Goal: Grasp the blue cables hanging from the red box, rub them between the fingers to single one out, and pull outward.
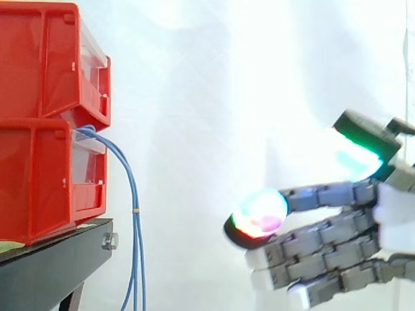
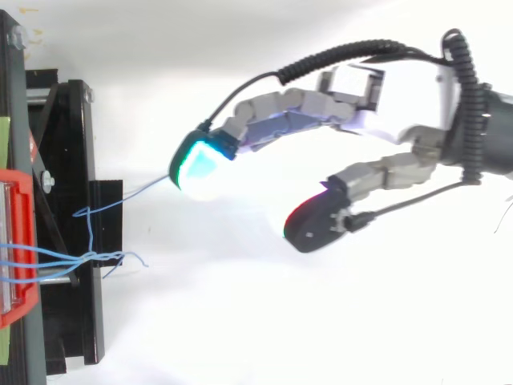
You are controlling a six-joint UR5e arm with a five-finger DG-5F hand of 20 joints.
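Two red bins are stacked at the left, an upper one (image 1: 45, 58) over a lower one (image 1: 39, 181). Thin blue cables (image 1: 133, 194) come out of the lower bin's front and hang down past the stand's edge. From above, the cables (image 2: 104, 258) spread out from the red bin (image 2: 16, 241), and one strand runs toward the cyan pad (image 2: 200, 164). My hand (image 1: 337, 240) is to the right of the cables, well apart from them in the side view. It is open, with its fingers stretched toward the bins, the thumb spread wide, and nothing between them.
The bins stand on a black stand (image 1: 58, 259) with a bolt at its corner. A white curtain hangs behind everything. Open space lies between the hanging cables and the glowing fingertip (image 1: 262, 210).
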